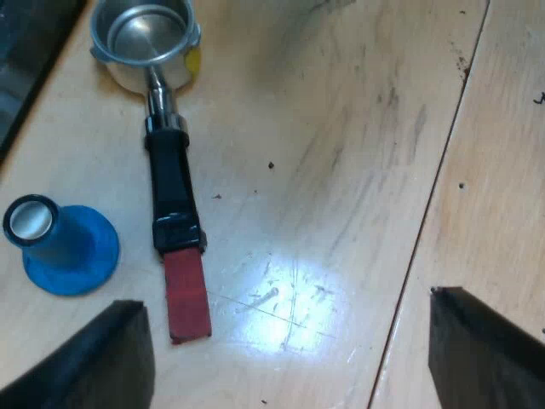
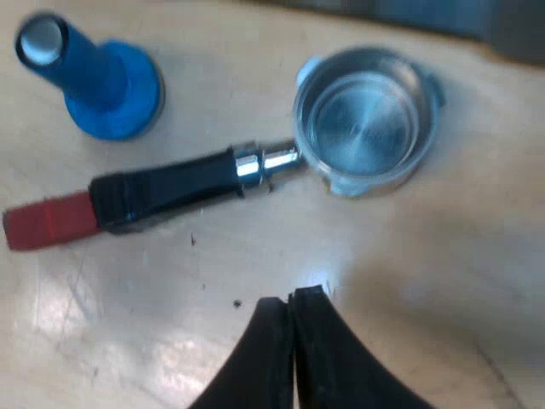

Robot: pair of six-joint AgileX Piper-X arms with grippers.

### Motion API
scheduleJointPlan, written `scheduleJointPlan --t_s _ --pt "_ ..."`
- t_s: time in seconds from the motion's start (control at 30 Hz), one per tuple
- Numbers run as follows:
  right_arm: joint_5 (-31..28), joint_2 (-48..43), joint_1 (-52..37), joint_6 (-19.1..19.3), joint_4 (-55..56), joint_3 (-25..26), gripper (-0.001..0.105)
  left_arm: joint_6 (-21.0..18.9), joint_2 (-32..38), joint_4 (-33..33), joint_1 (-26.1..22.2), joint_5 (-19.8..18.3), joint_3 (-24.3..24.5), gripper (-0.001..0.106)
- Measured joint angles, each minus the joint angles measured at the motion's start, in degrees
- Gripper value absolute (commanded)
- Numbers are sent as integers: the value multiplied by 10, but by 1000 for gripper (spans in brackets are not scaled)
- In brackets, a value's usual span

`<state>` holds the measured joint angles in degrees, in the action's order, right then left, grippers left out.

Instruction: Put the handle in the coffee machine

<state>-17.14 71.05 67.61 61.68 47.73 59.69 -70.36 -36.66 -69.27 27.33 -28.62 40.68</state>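
steel holder (image 1: 170, 170) with black, red-ended handle lies loose; left gripper (image 1: 285, 298) jaws wide, right gripper (image 2: 292, 300) jaws closed; blue tamper (image 1: 64, 247) beside it risks knocking.

Left claw (image 1: 283, 302): black, matte, blunt-tipped. Right claw (image 2: 291, 300): black, tapered.

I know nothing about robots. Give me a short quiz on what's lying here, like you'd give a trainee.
1. True or false: a gripper is holding the metal holder.
2. The tamper beside the holder is: A blue, B black, C green.
3. Which gripper has its fingers shut together?
Key: 1 false, it lies loose on the wooden table. 2 A. 3 the right gripper; the left gripper is open.
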Motion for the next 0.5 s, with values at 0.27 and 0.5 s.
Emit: scheduleJointPlan --t_s 0.27,0.5 --pt "-21 -12 0 65 0 5 63 0 0 3 0 0 0 68" --pt "-37 -12 -17 100 -4 7 78 0 0 3 0 0 0 68"
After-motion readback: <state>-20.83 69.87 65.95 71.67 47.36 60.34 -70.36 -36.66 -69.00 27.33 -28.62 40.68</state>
